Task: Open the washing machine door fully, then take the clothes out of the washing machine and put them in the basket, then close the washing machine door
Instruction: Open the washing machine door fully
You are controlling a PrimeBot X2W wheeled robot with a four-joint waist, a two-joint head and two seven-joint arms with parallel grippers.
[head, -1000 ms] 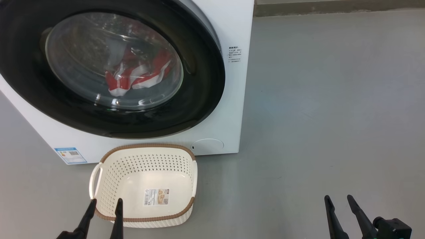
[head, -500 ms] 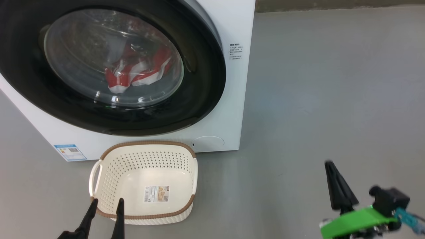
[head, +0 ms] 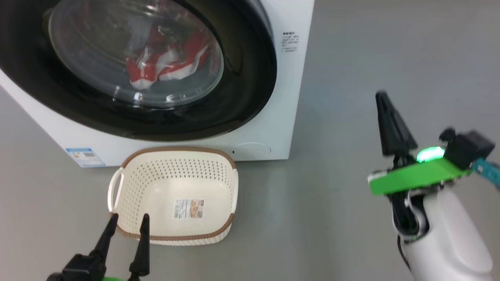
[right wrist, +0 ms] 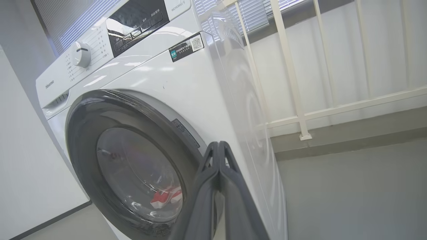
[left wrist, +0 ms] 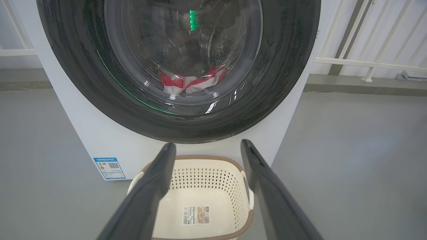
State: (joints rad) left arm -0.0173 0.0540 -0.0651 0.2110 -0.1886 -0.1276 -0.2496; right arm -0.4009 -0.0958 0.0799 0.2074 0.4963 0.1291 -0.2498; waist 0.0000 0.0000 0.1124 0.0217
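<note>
The door (head: 242,97) is closed, up and left of the right hand (head: 381,97), whose fingers are pressed together. It looks rigid, glossy and probably slick, so hook its right edge. The left hand (head: 129,218) is spread, with the basket (head: 175,149) just ahead. Soft, light clothes (head: 164,66) lie behind the door.

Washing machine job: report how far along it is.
Done: nothing yet. The washing machine door looks shut, the clothes lie behind its glass, and the basket is empty. In hand: the right jaws, shut and empty, point up to the right of the washing machine; the left jaws stand open by the basket's near rim. Left: open the door, move the clothes, close the door.
</note>
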